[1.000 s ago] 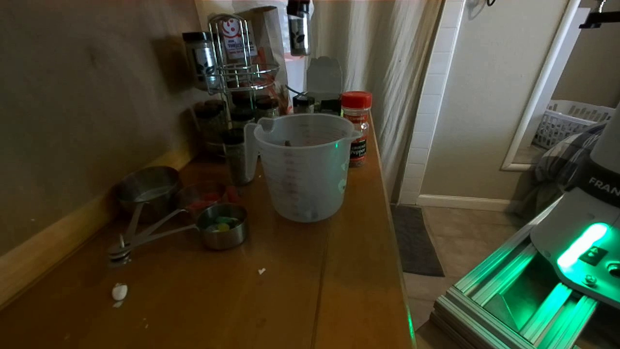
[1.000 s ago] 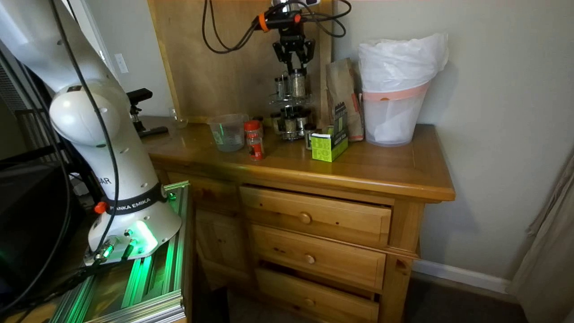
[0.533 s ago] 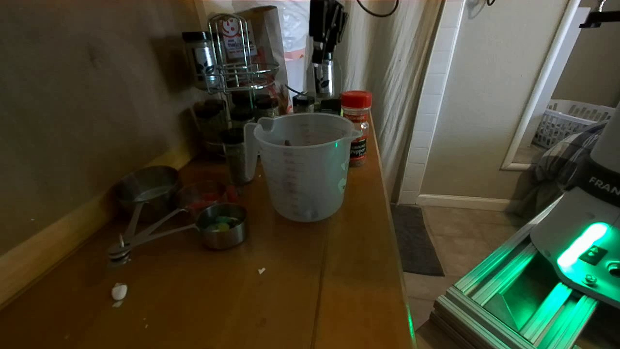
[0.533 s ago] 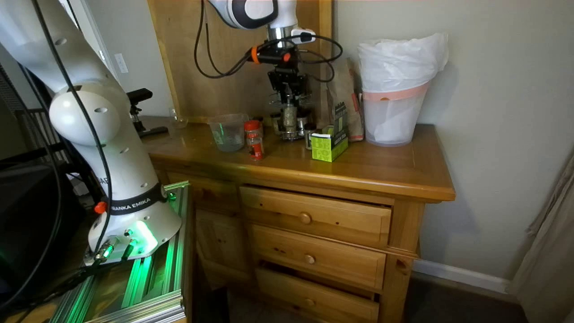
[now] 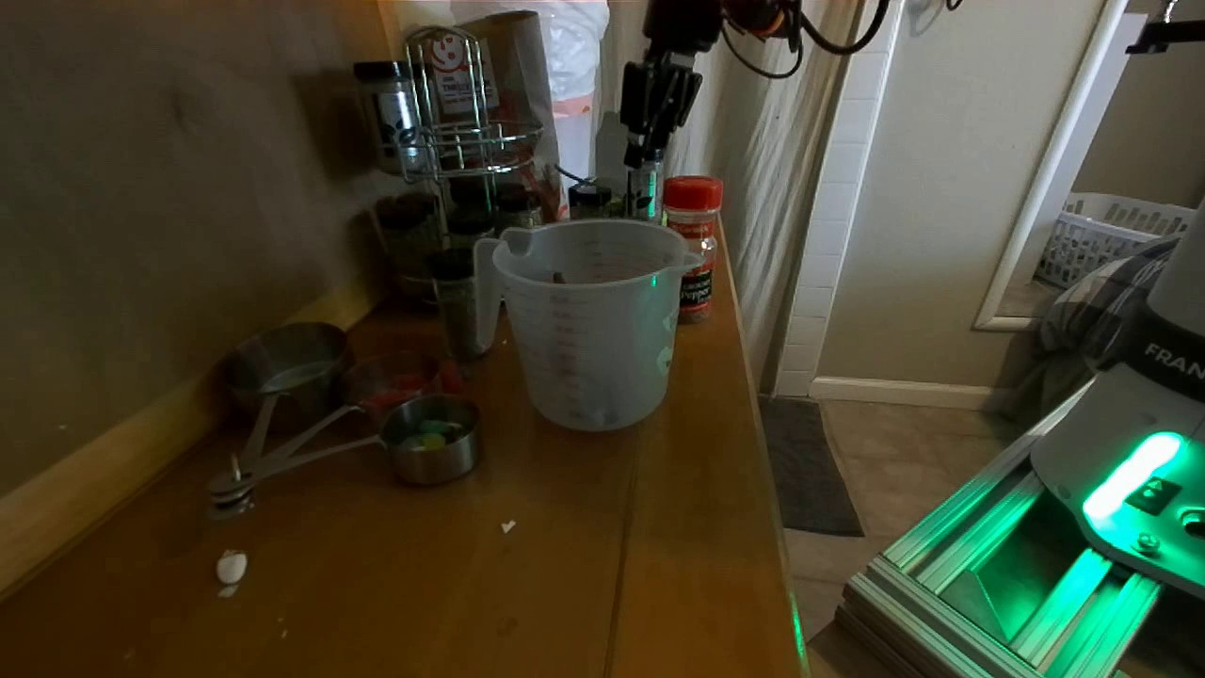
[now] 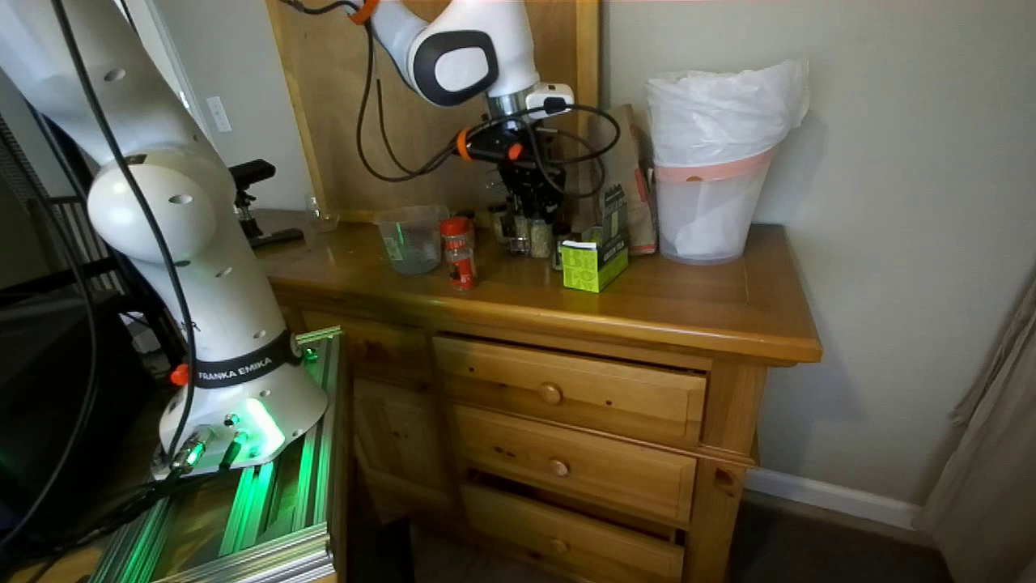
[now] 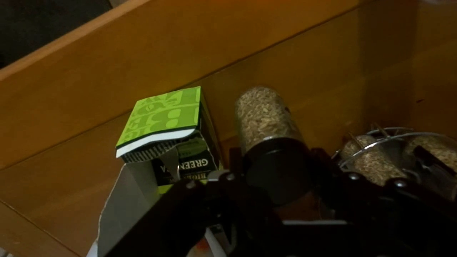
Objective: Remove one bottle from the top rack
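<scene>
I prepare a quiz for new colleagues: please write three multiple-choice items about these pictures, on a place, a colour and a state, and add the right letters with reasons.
1. In the wrist view, the jar held by the gripper appears:
A) between the tea box and the wire rack
B) left of the tea box
C) right of the wire rack

2. The lid of the pepper bottle is:
A) white
B) blue
C) red

3. The tea box is:
A) closed
B) open at the top
C) crushed flat

1 A: the jar shows right of the tea box and left of the wire rack.
2 C: red in both exterior views.
3 B: its flap stands up and the wrist view looks inside.
</scene>
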Controlling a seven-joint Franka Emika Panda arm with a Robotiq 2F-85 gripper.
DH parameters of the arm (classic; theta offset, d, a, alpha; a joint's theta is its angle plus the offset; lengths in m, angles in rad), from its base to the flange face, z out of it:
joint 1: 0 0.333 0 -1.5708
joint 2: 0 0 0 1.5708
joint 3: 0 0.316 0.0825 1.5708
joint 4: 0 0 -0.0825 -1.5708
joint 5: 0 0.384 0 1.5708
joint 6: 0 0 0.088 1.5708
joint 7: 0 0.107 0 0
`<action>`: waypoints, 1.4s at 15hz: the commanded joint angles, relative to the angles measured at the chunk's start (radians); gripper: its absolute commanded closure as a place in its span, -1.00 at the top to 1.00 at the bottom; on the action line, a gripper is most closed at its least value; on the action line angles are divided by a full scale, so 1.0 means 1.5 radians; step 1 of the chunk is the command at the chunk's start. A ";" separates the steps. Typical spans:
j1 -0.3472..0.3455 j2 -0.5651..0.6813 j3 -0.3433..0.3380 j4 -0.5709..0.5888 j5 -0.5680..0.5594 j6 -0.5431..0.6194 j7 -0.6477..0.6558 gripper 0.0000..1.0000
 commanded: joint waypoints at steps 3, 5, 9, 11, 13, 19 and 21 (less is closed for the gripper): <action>0.008 0.033 -0.004 -0.010 0.051 0.070 -0.012 -0.50; 0.006 0.041 -0.001 -0.010 0.053 0.077 -0.010 -0.50; -0.001 0.060 0.007 -0.010 0.032 0.083 0.003 -0.50; -0.001 0.069 0.010 -0.008 0.032 0.085 0.004 -0.50; -0.002 0.075 0.013 -0.007 0.030 0.088 0.006 -0.50; -0.006 0.093 0.020 -0.004 0.020 0.106 0.016 -0.50; -0.007 0.096 0.022 -0.003 0.020 0.114 0.017 -0.50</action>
